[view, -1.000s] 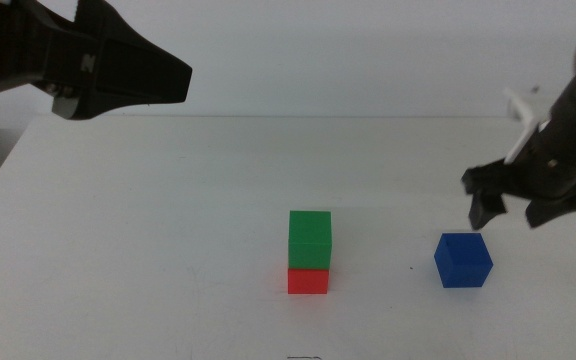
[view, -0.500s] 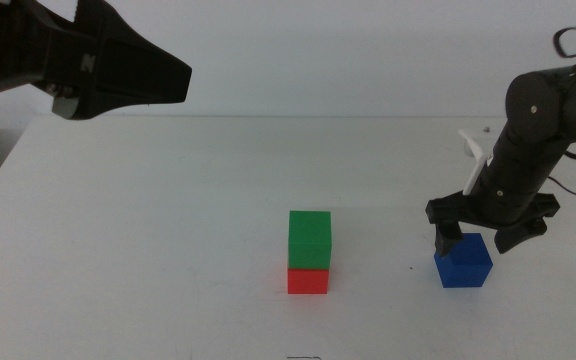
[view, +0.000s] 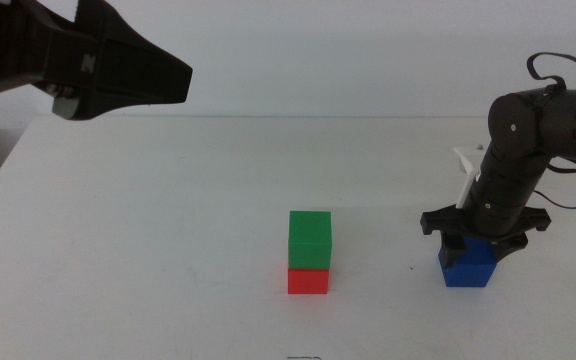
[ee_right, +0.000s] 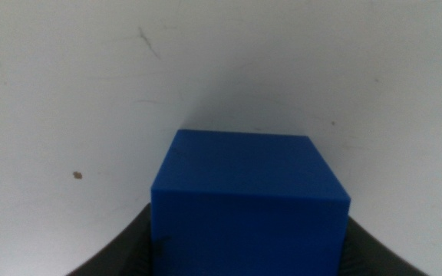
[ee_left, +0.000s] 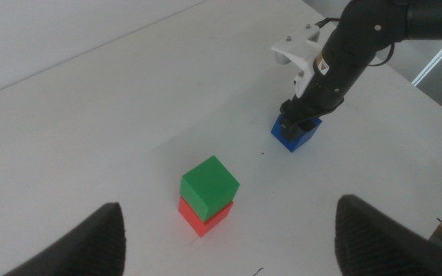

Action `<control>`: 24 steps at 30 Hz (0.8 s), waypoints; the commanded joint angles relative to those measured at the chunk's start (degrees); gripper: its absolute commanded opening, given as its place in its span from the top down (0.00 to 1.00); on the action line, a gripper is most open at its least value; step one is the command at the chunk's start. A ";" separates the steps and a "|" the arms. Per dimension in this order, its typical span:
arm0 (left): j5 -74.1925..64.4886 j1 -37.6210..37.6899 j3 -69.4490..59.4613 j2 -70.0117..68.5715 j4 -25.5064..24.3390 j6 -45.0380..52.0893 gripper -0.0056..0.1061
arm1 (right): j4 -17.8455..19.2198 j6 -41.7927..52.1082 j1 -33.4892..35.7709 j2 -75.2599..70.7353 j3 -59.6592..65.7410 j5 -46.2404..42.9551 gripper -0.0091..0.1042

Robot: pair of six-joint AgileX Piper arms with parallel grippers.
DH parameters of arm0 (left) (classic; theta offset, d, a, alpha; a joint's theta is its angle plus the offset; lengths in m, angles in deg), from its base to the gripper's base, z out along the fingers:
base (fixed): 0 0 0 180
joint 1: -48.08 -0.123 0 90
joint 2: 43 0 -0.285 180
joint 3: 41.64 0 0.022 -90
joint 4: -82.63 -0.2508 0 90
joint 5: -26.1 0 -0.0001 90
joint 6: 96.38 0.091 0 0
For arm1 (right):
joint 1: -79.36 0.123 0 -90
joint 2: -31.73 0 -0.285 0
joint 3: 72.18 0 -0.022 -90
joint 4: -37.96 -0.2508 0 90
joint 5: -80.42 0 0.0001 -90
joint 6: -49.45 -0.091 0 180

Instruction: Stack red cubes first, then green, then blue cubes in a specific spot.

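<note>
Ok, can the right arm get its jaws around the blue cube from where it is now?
It already has: the right gripper is down over the blue cube, jaws closed on it. The green cube sits well clear.

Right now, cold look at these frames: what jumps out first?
The two-cube stack mid-table: green cube sitting on the red cube. To its right, the right gripper is down over the blue cube, a jaw on either side, closed on it. The left gripper waits open, raised over the table's far left.
</note>
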 commanded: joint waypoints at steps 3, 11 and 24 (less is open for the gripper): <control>2.72 0.09 1.32 -0.76 2.95 -0.08 0.11 | 0.74 -1.09 3.17 -7.57 -4.32 7.66 0.93; 2.61 0.09 1.32 -0.76 3.01 -0.08 0.11 | 6.82 -13.66 15.92 -9.44 -24.28 19.26 0.93; 2.67 0.09 1.32 -0.59 2.95 -0.08 0.11 | 5.22 -22.81 25.73 -1.82 -32.98 19.32 0.93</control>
